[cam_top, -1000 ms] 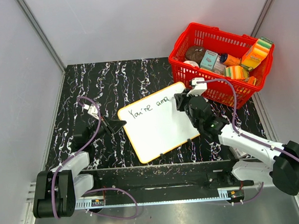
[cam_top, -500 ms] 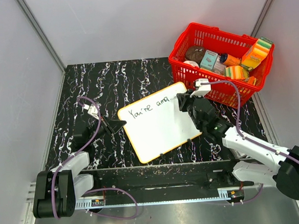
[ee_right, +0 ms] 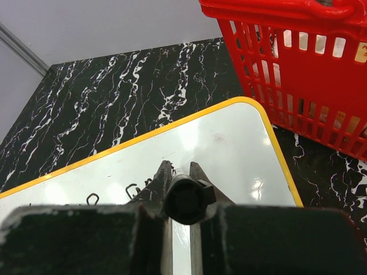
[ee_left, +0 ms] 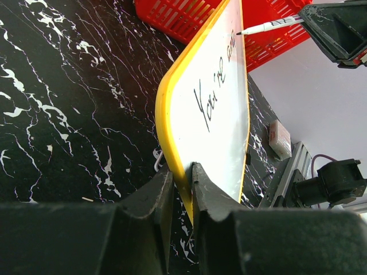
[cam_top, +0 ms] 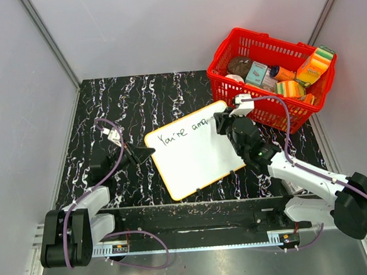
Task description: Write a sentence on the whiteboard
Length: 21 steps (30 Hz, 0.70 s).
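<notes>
The whiteboard (cam_top: 194, 159) is held tilted above the black marbled table (cam_top: 137, 100), its orange-yellow rim all round and "You're ama" written along its far edge. My left gripper (cam_top: 148, 151) is shut on the board's left rim, one finger on each face (ee_left: 182, 172). My right gripper (cam_top: 223, 123) is shut on a marker and hovers over the board's far right corner. In the left wrist view the marker (ee_left: 269, 26) has a white barrel and its tip meets the board (ee_left: 215, 114) at the end of the writing. In the right wrist view the marker's black end (ee_right: 184, 197) fills the jaws (ee_right: 180, 167).
A red basket (cam_top: 230, 87) full of groceries and sponges stands at the back right, close to the whiteboard's far corner (ee_right: 252, 106). Grey walls close in the table on three sides. The arms' mounting rail (cam_top: 196, 228) runs along the near edge.
My right gripper with the marker drifted slightly right, then came back left to the end of the writing. The left gripper and the board have not moved.
</notes>
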Motion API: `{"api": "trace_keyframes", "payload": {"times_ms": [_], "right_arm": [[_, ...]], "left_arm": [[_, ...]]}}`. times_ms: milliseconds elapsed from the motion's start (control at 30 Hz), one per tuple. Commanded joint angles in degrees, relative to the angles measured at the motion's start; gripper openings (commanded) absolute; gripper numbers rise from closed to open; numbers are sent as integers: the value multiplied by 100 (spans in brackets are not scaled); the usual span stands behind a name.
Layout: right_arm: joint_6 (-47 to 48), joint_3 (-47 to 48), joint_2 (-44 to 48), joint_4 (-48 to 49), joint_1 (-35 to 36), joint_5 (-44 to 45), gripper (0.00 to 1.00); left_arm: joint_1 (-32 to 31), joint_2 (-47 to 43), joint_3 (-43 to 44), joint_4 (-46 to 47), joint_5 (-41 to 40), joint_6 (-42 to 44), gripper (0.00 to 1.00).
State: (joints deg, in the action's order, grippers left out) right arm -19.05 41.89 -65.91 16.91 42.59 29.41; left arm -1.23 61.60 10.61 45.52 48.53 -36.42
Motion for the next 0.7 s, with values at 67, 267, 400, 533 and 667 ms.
{"api": "trace_keyframes", "payload": {"times_ms": [67, 267, 400, 533, 667], "right_arm": [[112, 250, 17, 392, -31, 118, 0], [86, 241, -141, 401, -40, 162, 0], [86, 214, -124, 314, -31, 223, 0], [50, 171, -80, 199, -49, 346, 0], [7, 127, -45, 111, -93, 408, 0]], "left_arm": [[-26, -43, -68, 186, 33, 417, 0], [-26, -52, -68, 177, 33, 417, 0], [-26, -52, -68, 177, 42, 417, 0], [-26, -52, -68, 177, 42, 417, 0], [-26, -61, -68, 186, 33, 426, 0]]}}
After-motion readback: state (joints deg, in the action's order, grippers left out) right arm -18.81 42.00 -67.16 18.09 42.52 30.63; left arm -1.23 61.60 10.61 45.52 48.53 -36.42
